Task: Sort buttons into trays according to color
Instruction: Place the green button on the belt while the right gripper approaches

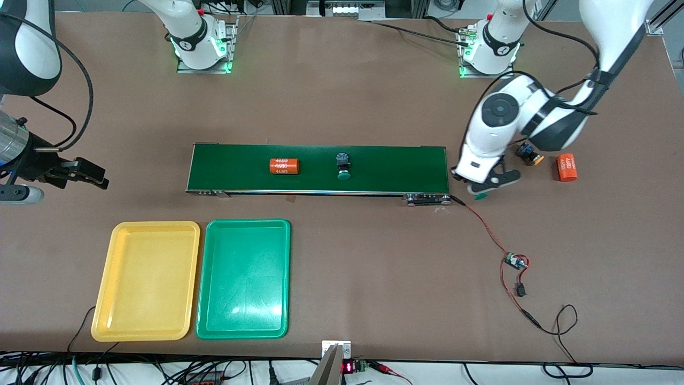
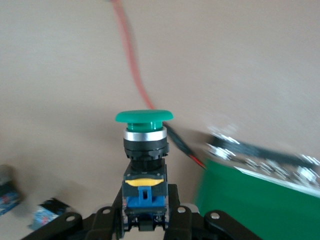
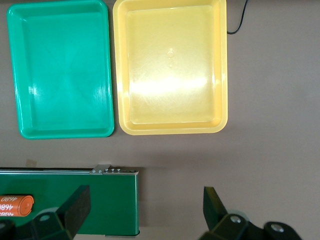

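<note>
Trays side by side – nearer camera than conveyor.

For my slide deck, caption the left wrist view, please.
Left hand shut on a green-capped button, held above the tabletop beside the conveyor belt's end.

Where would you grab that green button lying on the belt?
Probably by its black-and-blue body, not the cap. The green button lies on its side on the conveyor belt, its mushroom cap toward the front camera. Coming straight down, with fingers closing across the squarish body, should hold best; the round cap would likely slip. The open right gripper is free.
</note>
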You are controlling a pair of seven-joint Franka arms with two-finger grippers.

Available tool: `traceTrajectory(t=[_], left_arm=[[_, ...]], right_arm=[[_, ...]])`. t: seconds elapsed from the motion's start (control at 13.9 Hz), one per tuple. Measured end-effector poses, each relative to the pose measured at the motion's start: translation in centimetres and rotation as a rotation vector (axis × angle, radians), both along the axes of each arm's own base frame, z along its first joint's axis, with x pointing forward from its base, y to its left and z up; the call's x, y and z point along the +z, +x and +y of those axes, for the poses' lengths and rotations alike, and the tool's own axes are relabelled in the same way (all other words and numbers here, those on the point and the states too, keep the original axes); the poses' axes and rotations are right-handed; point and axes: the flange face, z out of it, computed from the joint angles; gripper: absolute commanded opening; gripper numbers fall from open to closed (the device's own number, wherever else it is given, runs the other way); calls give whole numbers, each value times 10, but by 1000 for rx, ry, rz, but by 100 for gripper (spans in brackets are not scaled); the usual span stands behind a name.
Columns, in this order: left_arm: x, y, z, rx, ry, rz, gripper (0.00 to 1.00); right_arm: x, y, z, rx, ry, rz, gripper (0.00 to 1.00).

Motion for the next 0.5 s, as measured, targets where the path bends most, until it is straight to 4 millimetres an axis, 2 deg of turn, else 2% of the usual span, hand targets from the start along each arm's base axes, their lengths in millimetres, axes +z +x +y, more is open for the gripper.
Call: traceTrajectory(t=[0.22,0.36,0.43,0.5], left_arm=[[-7,-28,-72,-130,-47,29,27],[-14,-41,-96,-172,-73,56,28],[-18,-44,-101,-180,-84,72,39],[-22,-46,-104,-185,-95,84,58]], right_arm=[[-2,1,0,0,0,4,100],[-8,2,0,0,-1,14,100],[-9,2,0,0,-2,17,100],[-10,3,0,0,-2,16,100]])
